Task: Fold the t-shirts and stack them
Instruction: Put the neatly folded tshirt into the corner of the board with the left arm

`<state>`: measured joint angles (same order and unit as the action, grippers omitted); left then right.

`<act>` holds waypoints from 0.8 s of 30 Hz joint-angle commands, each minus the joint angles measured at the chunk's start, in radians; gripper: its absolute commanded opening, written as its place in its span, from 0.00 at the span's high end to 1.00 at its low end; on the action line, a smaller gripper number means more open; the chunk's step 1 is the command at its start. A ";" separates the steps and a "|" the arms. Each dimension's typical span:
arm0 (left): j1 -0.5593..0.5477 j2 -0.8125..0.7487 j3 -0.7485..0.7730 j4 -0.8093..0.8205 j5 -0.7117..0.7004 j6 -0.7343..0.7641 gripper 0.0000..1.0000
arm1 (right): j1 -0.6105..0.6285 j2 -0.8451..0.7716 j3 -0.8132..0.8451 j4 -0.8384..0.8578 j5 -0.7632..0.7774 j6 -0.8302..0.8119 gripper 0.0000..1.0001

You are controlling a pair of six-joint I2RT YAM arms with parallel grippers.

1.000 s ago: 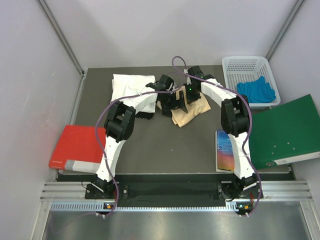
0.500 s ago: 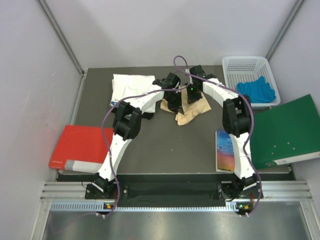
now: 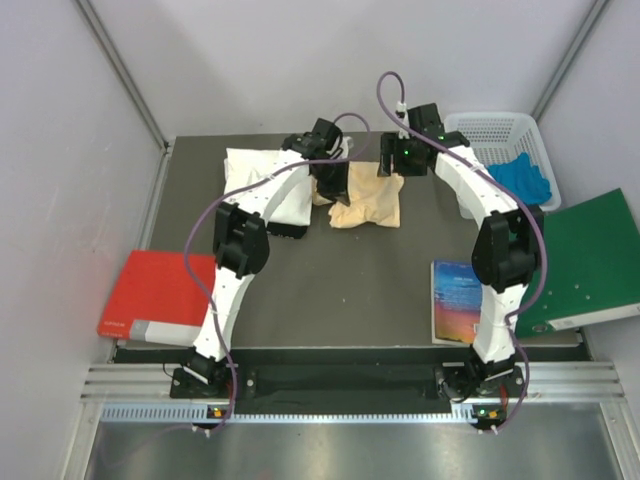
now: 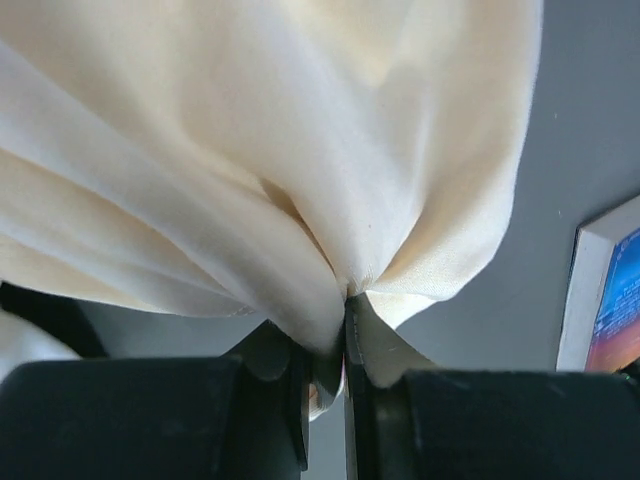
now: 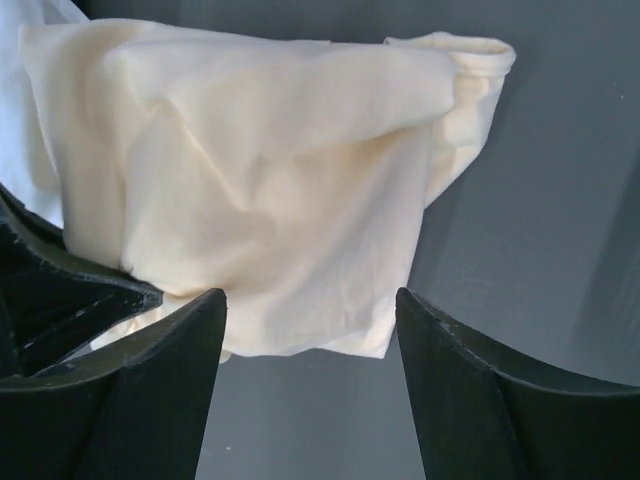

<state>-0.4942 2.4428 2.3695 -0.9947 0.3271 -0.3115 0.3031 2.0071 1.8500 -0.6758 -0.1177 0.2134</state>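
Observation:
The pale peach t-shirt [image 3: 368, 205] lies bunched on the dark table [image 3: 330, 290], near the back middle. My left gripper [image 3: 326, 178] is shut on a gathered fold at its left edge; in the left wrist view the cloth [image 4: 300, 130] fans out from the pinched jaws of that gripper [image 4: 345, 300]. My right gripper [image 3: 392, 162] hovers open at the shirt's back right corner, holding nothing. The right wrist view shows the shirt [image 5: 260, 180] beyond this open gripper [image 5: 310, 297]. The white t-shirt [image 3: 258, 185] lies folded to the left, partly under the left arm.
A white basket [image 3: 497, 132] holding a blue cloth [image 3: 515, 178] stands at the back right. A green folder [image 3: 575, 265] hangs over the right edge, a colourful book [image 3: 455, 300] lies beside it, and a red folder [image 3: 155, 295] sits at the left edge.
The left gripper closed on the peach t-shirt and drew it back and left. The right gripper opened, let go of the cloth and moved back to the right.

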 commanded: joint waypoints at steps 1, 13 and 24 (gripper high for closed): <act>0.020 -0.136 0.053 -0.022 0.052 0.078 1.00 | -0.001 -0.027 -0.043 0.021 -0.025 0.021 0.31; 0.083 -0.197 0.116 0.116 0.187 -0.041 1.00 | -0.001 -0.100 -0.245 0.038 -0.065 0.060 0.31; 0.365 -0.260 0.119 0.493 0.490 -0.360 1.00 | 0.002 -0.153 -0.402 0.094 -0.112 0.103 0.32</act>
<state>-0.2443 2.2913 2.4275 -0.8268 0.6197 -0.4706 0.3035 1.9179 1.4780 -0.6300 -0.1967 0.2916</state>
